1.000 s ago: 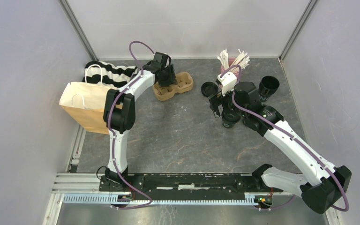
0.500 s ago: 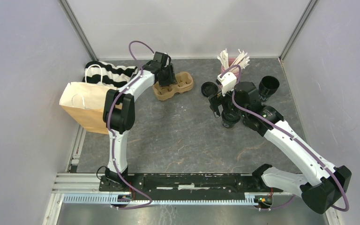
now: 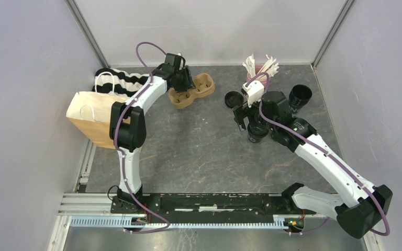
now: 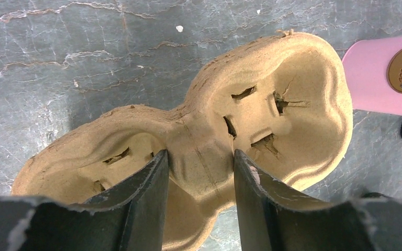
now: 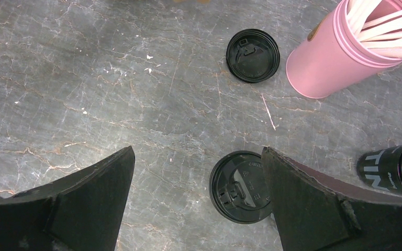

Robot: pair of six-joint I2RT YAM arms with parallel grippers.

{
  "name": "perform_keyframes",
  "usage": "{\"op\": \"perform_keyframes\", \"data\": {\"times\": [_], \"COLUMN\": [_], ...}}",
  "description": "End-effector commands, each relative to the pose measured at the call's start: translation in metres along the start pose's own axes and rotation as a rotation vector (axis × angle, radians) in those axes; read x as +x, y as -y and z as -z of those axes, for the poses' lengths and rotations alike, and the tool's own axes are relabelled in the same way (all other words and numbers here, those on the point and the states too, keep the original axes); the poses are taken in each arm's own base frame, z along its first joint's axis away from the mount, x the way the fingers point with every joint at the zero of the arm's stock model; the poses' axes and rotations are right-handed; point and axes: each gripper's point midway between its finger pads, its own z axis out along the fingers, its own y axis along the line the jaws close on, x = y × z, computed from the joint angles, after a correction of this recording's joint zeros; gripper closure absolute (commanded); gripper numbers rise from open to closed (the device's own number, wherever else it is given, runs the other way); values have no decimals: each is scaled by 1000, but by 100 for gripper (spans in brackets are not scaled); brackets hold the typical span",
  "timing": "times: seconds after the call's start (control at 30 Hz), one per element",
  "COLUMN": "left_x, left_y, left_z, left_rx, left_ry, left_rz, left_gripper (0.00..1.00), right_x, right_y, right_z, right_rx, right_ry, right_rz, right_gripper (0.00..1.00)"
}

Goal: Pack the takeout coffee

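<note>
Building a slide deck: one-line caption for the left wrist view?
Left tool pinches the centre bridge of the brown carrier tray, pink cup at the right edge.

The top camera is looking down on the whole table (image 3: 204, 151) from 6 o'clock, while both close-range wrist cameras are pointing down, sharing the pink cup (image 5: 322, 65) at 1 o'clock.

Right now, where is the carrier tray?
Top view: the carrier tray sits far left-centre, its bridge pinched by the left gripper, striped cloth to its left.
</note>
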Motion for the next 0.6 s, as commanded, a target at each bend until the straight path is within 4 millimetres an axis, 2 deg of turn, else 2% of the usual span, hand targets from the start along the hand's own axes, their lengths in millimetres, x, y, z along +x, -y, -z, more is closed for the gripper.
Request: {"op": "perform_keyframes", "data": {"times": [0.0, 0.2, 0.33, 0.47, 0.57], "left_x": [-21, -16, -15, -10, -10], "left_y": [22, 26, 19, 14, 14], "left_z": [18, 23, 27, 36, 49], "left_rx": [77, 173, 191, 173, 171], "left_ry": [55, 31, 36, 28, 36], "left_rz": [23, 69, 96, 46, 8], "left_gripper": [50, 53, 56, 57, 59], "right_x": [-11, -10, -11, -27, -55], "right_y": [0, -1, -3, -13, -28], "right_z": [0, 0, -7, -26, -45], "right_rx": [-2, -5, -16, -81, -162], "right_ry": [48, 48, 49, 57, 107], "right_rz": [-10, -12, -37, -129, -228], "right_gripper": [2, 2, 2, 2, 2]}}
